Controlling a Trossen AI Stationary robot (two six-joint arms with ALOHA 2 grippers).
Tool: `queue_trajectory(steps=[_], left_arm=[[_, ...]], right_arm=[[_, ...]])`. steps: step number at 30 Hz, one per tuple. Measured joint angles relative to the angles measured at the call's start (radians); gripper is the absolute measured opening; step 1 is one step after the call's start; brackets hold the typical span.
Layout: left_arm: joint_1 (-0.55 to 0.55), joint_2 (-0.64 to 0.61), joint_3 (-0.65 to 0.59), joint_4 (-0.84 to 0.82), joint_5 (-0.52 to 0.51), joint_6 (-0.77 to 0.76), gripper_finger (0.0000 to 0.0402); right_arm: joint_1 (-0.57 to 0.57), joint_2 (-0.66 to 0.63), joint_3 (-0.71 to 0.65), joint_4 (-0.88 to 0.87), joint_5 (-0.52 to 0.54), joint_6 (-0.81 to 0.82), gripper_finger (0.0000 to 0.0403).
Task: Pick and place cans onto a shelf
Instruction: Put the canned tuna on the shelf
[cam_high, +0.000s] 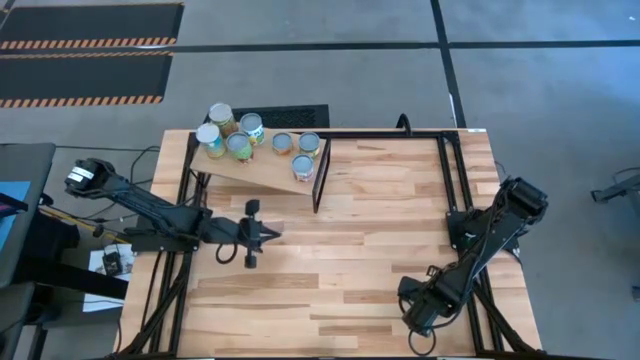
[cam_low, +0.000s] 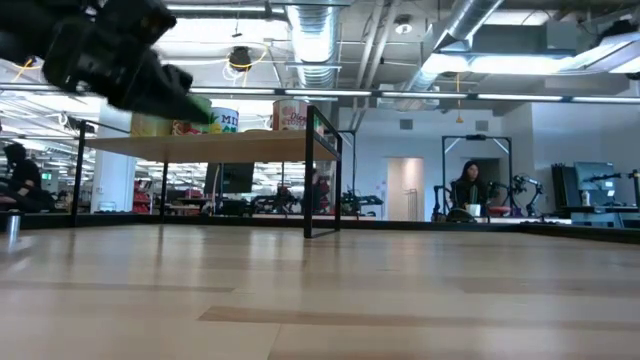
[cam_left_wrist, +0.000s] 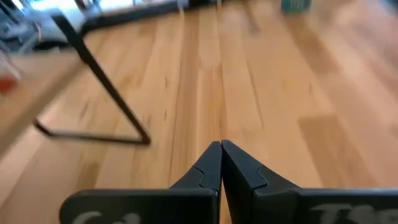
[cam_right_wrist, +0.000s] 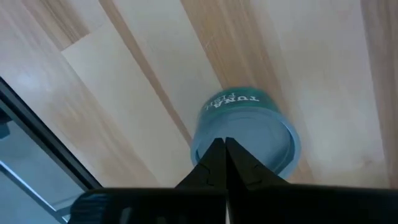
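The left gripper hangs above the middle-left of the wooden surface, just in front of the shelf, with its fingers pressed together and holding nothing. The shelf stands at the far left corner of the surface on a thin black frame. Seven cans stand on its board: four clustered at the far left end, three nearer its right end. In the low view, several cans show above the shelf edge, some partly hidden by the left arm. The right gripper sits low at the near right of the surface, fingers closed together, directly over a blue tuna tin that lies on the wood beneath it, ungrasped.
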Motion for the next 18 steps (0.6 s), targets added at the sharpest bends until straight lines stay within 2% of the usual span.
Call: queue_trajectory(steps=[8,12,18], left_arm=[[0.0,0.0,0.0,-0.195,0.001,0.0,0.0],[0.001,0.0,0.0,-0.134,0.005,-0.033,0.0],[0.001,0.0,0.0,0.057,0.011,-0.217,0.0]], right_arm=[[-0.008,0.0,0.0,0.009,0.013,-0.008,0.0005],[0.003,0.0,0.0,0.031,0.053,-0.013,0.0005],[0.002,0.0,0.0,0.016,0.03,-0.002,0.0005]])
